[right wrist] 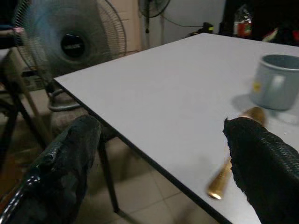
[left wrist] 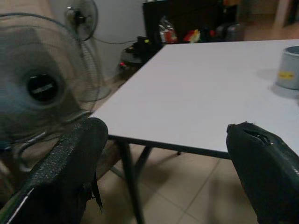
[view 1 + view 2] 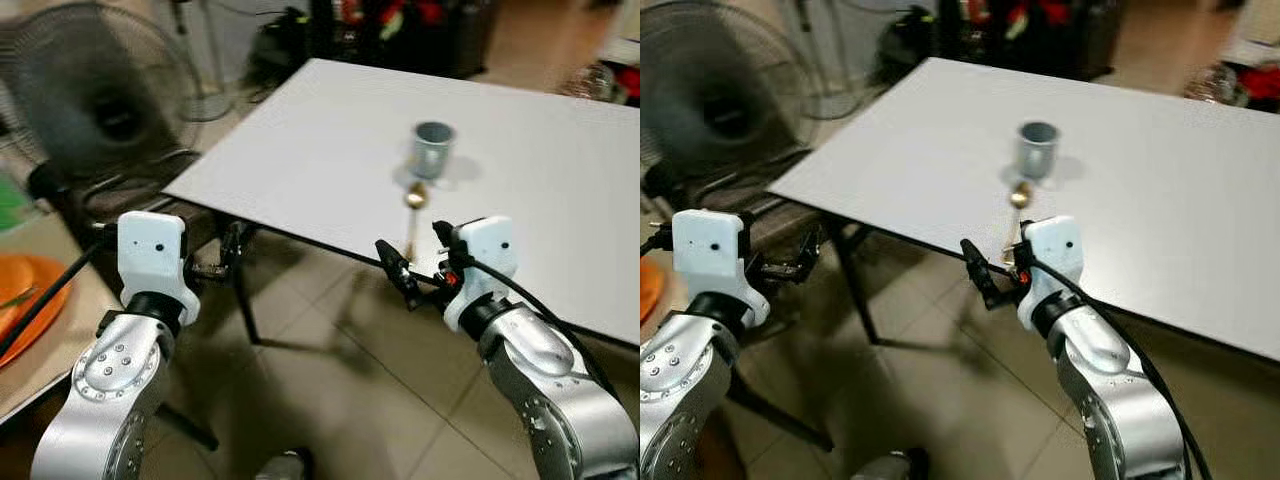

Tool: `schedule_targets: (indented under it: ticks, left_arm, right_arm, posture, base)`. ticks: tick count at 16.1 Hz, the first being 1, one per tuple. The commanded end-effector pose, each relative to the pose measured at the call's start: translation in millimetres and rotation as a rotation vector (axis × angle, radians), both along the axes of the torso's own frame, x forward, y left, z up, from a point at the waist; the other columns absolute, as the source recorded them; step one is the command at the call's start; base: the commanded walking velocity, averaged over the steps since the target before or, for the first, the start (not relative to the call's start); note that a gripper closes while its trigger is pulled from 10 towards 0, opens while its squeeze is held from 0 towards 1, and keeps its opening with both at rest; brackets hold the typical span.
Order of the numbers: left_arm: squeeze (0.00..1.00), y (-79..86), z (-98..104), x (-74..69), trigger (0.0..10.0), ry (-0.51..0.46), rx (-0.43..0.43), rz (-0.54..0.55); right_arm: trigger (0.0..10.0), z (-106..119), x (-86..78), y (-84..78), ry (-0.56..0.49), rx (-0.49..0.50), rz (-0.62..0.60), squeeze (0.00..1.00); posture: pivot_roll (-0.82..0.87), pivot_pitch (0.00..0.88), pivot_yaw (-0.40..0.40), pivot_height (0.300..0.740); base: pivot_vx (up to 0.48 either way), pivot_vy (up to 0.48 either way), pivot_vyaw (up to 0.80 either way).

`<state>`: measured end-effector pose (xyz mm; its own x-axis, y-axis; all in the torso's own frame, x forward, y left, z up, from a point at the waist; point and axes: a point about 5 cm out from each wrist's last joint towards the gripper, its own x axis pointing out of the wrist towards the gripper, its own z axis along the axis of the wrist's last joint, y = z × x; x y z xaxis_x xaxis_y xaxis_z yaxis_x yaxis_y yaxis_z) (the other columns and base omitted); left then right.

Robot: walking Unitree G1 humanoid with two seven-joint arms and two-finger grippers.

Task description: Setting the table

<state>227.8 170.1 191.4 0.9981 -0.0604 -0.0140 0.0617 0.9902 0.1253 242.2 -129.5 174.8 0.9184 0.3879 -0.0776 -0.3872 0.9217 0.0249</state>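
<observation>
Right wrist view: gold spoon (image 1: 232, 164) beside grey mug (image 1: 276, 81)

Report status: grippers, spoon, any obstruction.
Right gripper open, empty, at the table edge near the gold spoon. Left gripper open, empty, short of the table. Spoon lies by the grey cup. Nothing blocking.

A room in a home. A white table (image 3: 330, 150) stands on a tiled floor (image 3: 330, 380). A standing fan (image 3: 95, 95) and cluttered dark shelves (image 3: 400, 30) stand nearby.
</observation>
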Motion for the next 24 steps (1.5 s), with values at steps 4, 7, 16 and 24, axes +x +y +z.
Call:
schedule_targets:
  ticks: [4,7,16,24]
  left_arm:
    - [0.00,-2.7,2.1,-1.8,10.0,-0.010,0.000,-0.008]
    - [0.00,-3.1,3.8,-2.3,10.0,-0.018,-0.012,-0.015]
    - [0.00,1.0,7.9,0.6,10.0,-0.030,-0.014,0.006]
    - [0.00,2.0,8.1,0.0,10.0,-0.032,-0.027,0.018]
  right_arm:
    - [10.0,0.7,1.7,10.1,0.017,0.055,0.090,1.00]
    - [10.0,0.0,4.0,13.6,0.014,0.059,0.122,1.00]
    - [10.0,-2.8,6.5,14.5,0.006,0.060,0.096,1.00]
    - [10.0,5.7,17.6,9.0,-0.044,0.091,0.028,0.96]
  posture:
    - [-0.01,0.062,0.047,0.740]
    - [0.00,0.063,0.045,0.740]
    - [0.00,0.062,0.053,0.740]
    - [0.00,0.062,0.039,0.740]
  base:
    - [0.000,0.000,0.80]
    - [0.000,0.000,0.80]
    - [0.115,0.000,0.80]
    - [0.285,0.000,0.60]
